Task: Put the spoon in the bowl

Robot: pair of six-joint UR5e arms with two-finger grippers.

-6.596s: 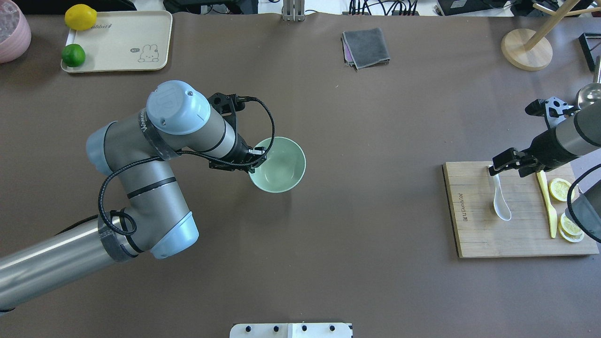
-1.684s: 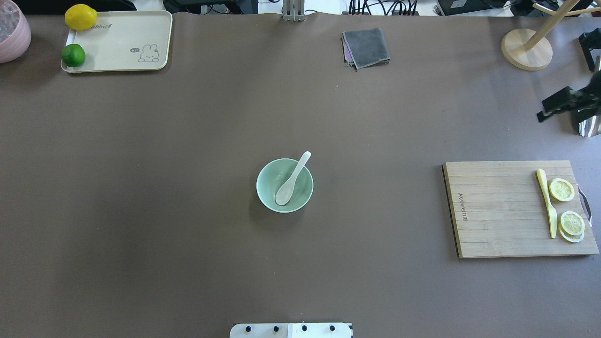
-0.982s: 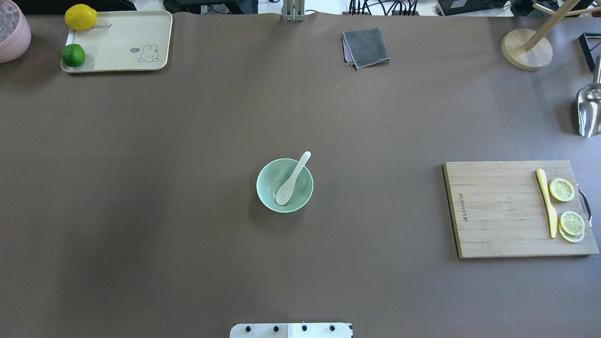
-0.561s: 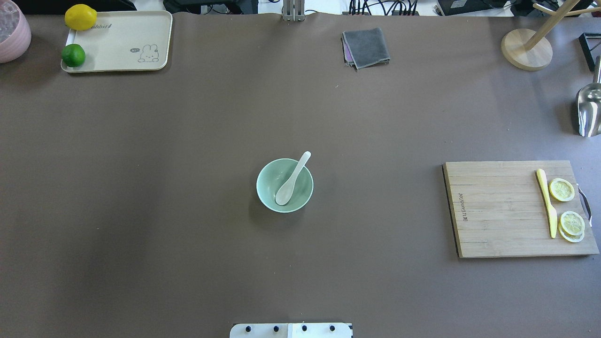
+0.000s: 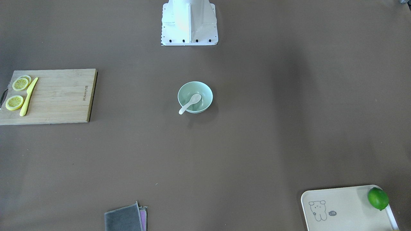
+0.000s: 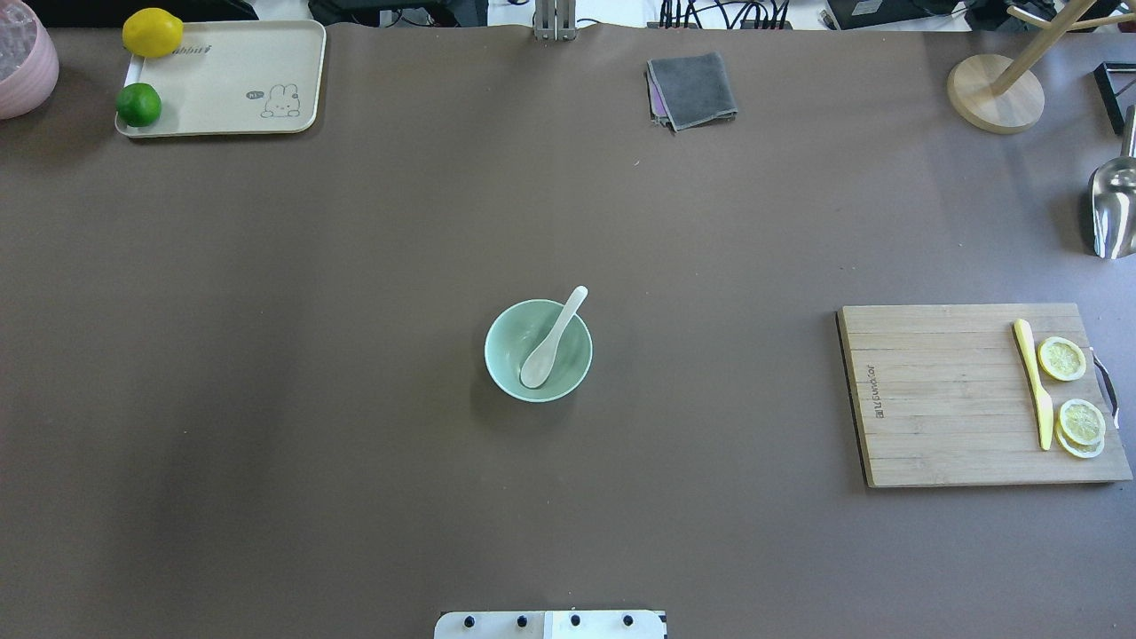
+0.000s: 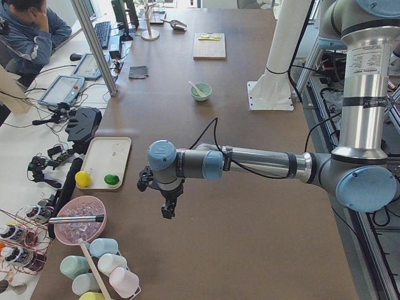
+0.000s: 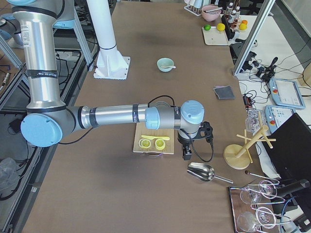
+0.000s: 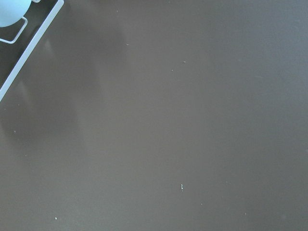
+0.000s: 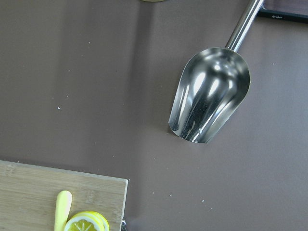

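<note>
The pale mint-green bowl (image 6: 504,359) stands upright at the table's middle, also in the front-facing view (image 5: 203,92). The white spoon (image 6: 551,340) lies in it, scoop down inside, handle leaning over the far right rim; it also shows in the front-facing view (image 5: 189,103). No gripper is near them. My left gripper (image 7: 167,209) hangs over the table's left end, near the cream tray. My right gripper (image 8: 186,154) hangs beyond the cutting board's outer edge, over the metal scoop. I cannot tell whether either gripper is open or shut; neither wrist view shows fingers.
A wooden cutting board (image 6: 941,399) at the right carries a yellow knife (image 6: 1034,382) and lemon slices (image 6: 1061,358). A cream tray (image 6: 222,80) with a lemon and a lime is far left. A grey cloth (image 6: 692,89), a metal scoop (image 6: 1111,209) and a wooden stand (image 6: 994,93) lie along the far and right edges.
The spoon has gone from the cutting board into the bowl, and the bowl now stands flat. Both arms have drawn back out of the overhead view; nothing has moved in the last second.
</note>
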